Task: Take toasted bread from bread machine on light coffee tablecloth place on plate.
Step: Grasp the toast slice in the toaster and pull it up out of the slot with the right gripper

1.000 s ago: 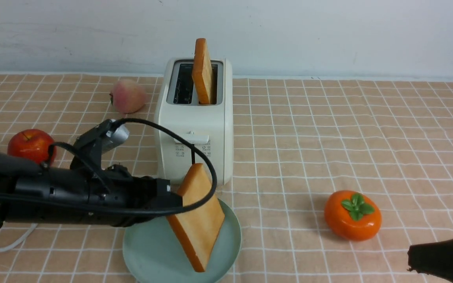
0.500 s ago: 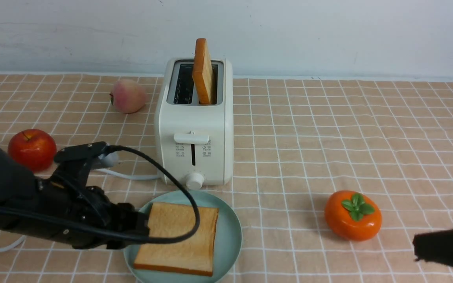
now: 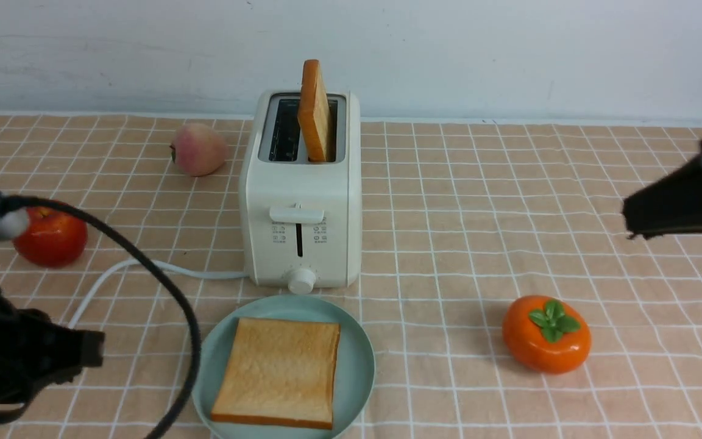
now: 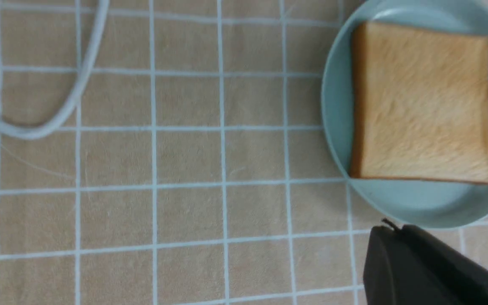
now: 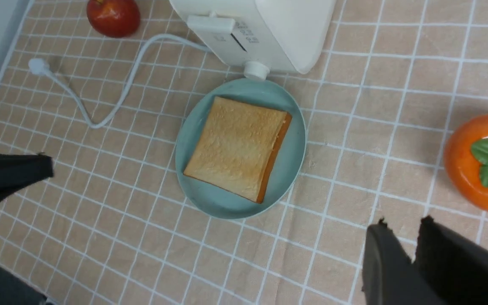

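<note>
The cream-white bread machine [image 3: 299, 201] stands on the light coffee tablecloth [image 3: 479, 201]. One slice of toasted bread [image 3: 314, 113] stands upright in its right slot; the left slot is empty. The other slice [image 3: 278, 372] lies flat on the mint-green plate [image 3: 357, 360] just in front of the bread machine. My left gripper [image 3: 100, 349] is shut and empty, left of the plate; in the left wrist view its tips [image 4: 390, 231] are beside the plate's rim [image 4: 337, 127]. My right gripper [image 3: 626, 218] is raised at the far right, partly open and empty; the right wrist view [image 5: 403, 224] shows it above bare cloth.
A red apple [image 3: 49, 235] and a peach [image 3: 198, 149] sit left of the bread machine. An orange persimmon [image 3: 547, 333] sits right of the plate. The white cord [image 3: 144, 268] runs left from the bread machine to its plug [image 5: 36, 66].
My left gripper laid the tilted slice flat on the plate, let go and drew back to the left. My right gripper rose from the lower right corner to mid-height.
</note>
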